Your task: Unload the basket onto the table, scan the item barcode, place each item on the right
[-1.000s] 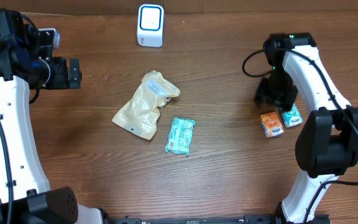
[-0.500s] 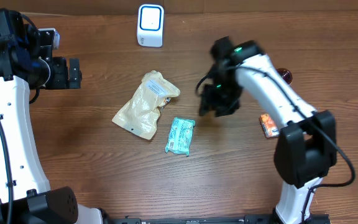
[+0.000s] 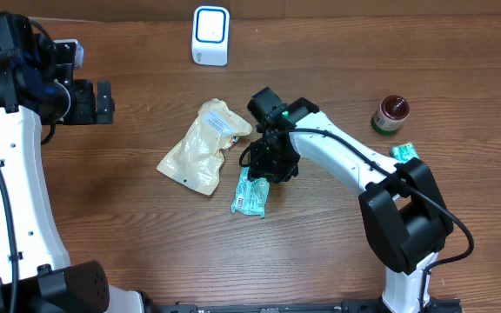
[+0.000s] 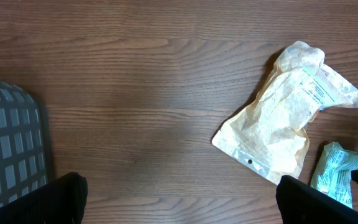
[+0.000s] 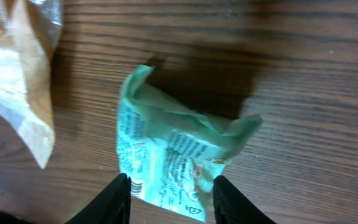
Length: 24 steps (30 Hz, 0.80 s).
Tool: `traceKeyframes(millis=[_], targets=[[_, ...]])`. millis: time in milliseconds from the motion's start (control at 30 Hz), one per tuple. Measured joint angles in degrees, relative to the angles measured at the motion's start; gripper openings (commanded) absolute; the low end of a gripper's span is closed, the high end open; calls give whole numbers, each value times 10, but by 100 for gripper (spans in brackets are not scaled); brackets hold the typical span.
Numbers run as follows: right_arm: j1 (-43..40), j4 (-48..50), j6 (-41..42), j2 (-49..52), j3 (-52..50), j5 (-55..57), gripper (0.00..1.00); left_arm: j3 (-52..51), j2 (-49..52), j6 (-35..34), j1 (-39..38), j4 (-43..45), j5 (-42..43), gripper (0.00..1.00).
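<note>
Wood-grain table (image 3: 129,217), crinkled green packet (image 3: 252,193), creased tan pouch (image 3: 200,149)

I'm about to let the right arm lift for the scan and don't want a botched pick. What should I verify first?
1. Green packet sits between the right hand's fingers: ok, one finger on each side.
2. Firm hold on the packet: cannot tell, contact isn't clear.
3. Tan pouch outside the grip: ok, it lies apart, beside the packet.
4. Barcode side known: cannot tell, the print is too blurred.
5. White scanner uncovered: ok.
6. Left hand out of the way: ok, open and off to the side.
</note>
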Motion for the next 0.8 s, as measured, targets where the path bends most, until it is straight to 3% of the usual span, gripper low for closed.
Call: traceKeyframes(millis=[267, 433, 633, 800], targets=[[0, 63, 12, 1, -8, 18, 32, 0, 0, 0, 0, 0, 0, 100], [-2, 92, 33, 25, -29, 31, 22, 0, 0, 0, 0, 0, 0, 100], [-12, 94, 46, 33, -31, 27, 15, 0, 0, 0, 0, 0, 0, 100], [-34, 48, 37, 46, 0, 30, 17, 0, 0, 0, 0, 0, 0, 100]])
